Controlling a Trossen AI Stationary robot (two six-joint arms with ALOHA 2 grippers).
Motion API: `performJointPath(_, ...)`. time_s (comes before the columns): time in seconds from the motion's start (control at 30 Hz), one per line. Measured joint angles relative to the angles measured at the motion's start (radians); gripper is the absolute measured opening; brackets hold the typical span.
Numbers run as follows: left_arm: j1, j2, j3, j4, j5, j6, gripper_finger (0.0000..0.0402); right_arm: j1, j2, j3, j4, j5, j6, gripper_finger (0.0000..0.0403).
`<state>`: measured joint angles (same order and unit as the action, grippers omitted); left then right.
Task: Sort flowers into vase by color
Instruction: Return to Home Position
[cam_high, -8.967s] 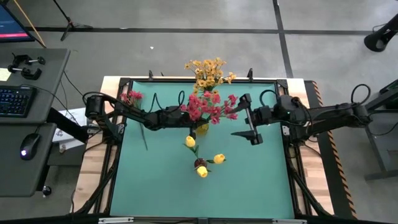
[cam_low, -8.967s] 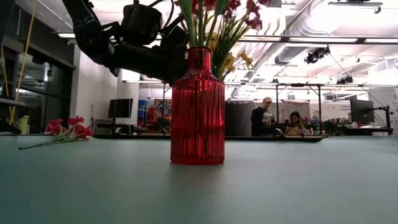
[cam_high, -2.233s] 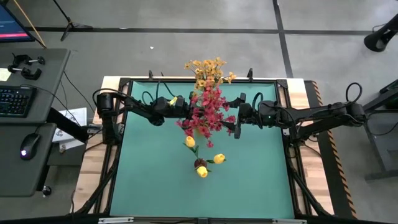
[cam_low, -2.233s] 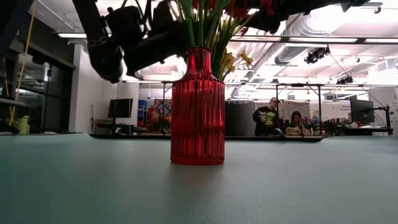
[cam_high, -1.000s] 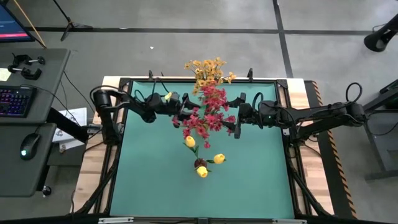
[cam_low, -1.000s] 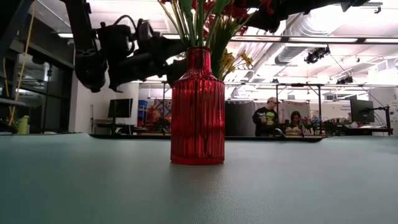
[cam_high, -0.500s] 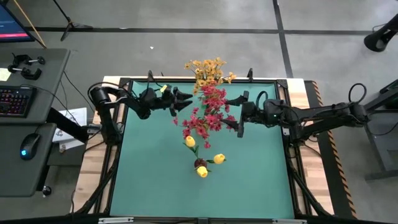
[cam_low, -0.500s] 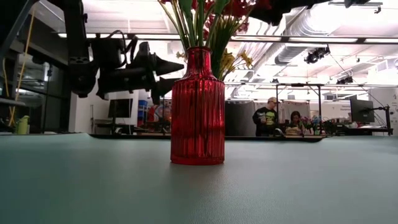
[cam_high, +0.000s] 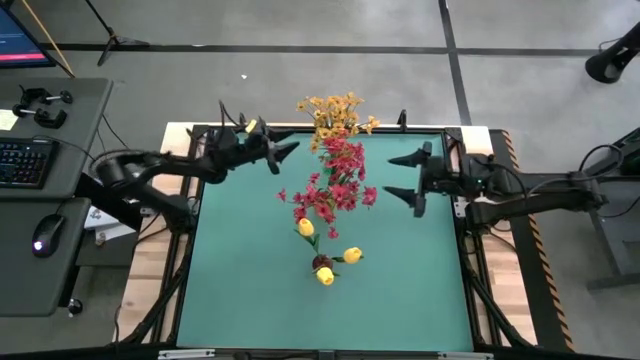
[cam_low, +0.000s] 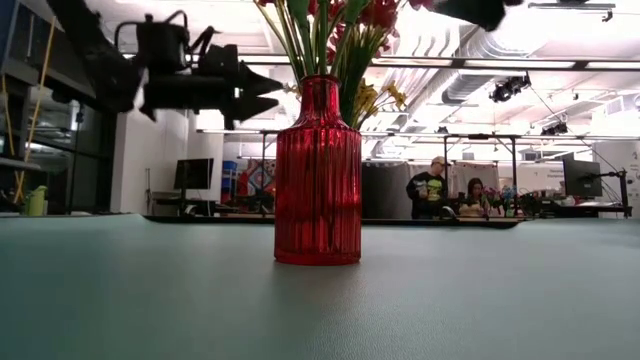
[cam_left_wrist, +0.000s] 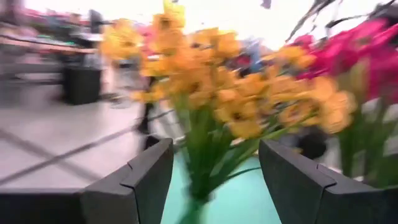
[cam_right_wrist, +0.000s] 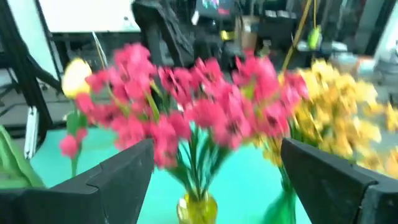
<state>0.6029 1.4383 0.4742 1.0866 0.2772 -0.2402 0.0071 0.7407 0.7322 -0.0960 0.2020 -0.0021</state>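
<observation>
Flowers (cam_high: 335, 182) sorted; homing step in hand

Left hand (cam_high: 286, 154) partly open, empty. Flowers stand upright on the worktop (cam_high: 410, 285), between both hands. Right hand (cam_high: 389, 175) wide open, empty. Next, I judge: both retract clear of blooms.

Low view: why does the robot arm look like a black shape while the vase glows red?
Low view: against the bright ceiling lights the left gripper is a dark silhouette, and light seems to shine through the vase. High view: even light, no glare on the mat. Left wrist view: the background above the orange flowers is washed out white.
</observation>
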Motion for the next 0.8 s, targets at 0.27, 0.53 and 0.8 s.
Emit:
performJointPath(0.27,-0.040,-0.257,0.000,-0.449,-0.107,0.178,0.0218,0.000,-0.031,0.000,-0.293,0.115,0.077,0.0342)
performJointPath(0.53,-0.362,-0.261,-0.133,-0.418,-0.230,0.222,0.0121,0.000,-0.027,-0.149,-0.334,0.156,0.153,0.0298)
performJointPath(0.8,-0.705,-0.261,-0.261,-0.274,-0.450,0.253,0.0011,0.007,-0.028,-0.342,-0.270,0.092,0.295,0.0044)
